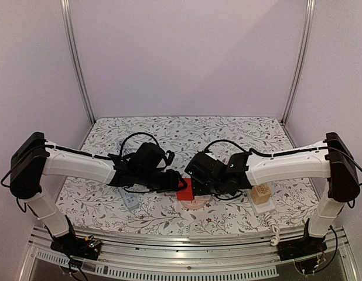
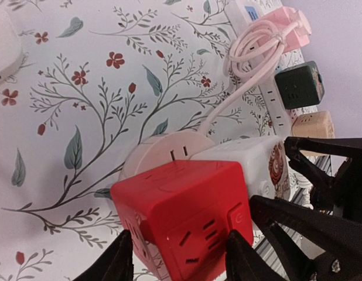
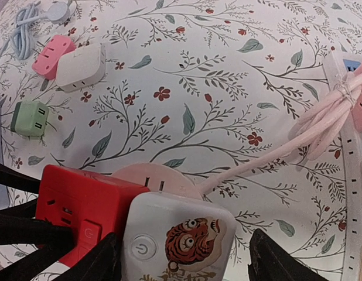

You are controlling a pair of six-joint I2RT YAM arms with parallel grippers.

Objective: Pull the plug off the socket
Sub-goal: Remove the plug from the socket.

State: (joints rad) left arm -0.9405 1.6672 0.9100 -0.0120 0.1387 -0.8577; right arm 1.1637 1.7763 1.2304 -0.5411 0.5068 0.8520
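Laid out on a floral table, with the round pink socket as reference, near the middle of the table's near edge. Reaching in from the left of that socket, the left arm; from its right, the right arm.

Seated over the socket, side by side and touching: red cube adapter toward its left, taken here as the plug, and white tiger cube toward its right.

Left gripper roughly half apart, one finger close against each flank of the red cube adapter; cannot tell whether pressing yet. Right gripper spread wide astride the white tiger cube, with a gap showing on one side and nothing held.

Judged step: securing both blocks, pull not begun. Next calls for firm closure on each, bracing right of the socket, then drawing the red cube straight off along its pins, without twisting.
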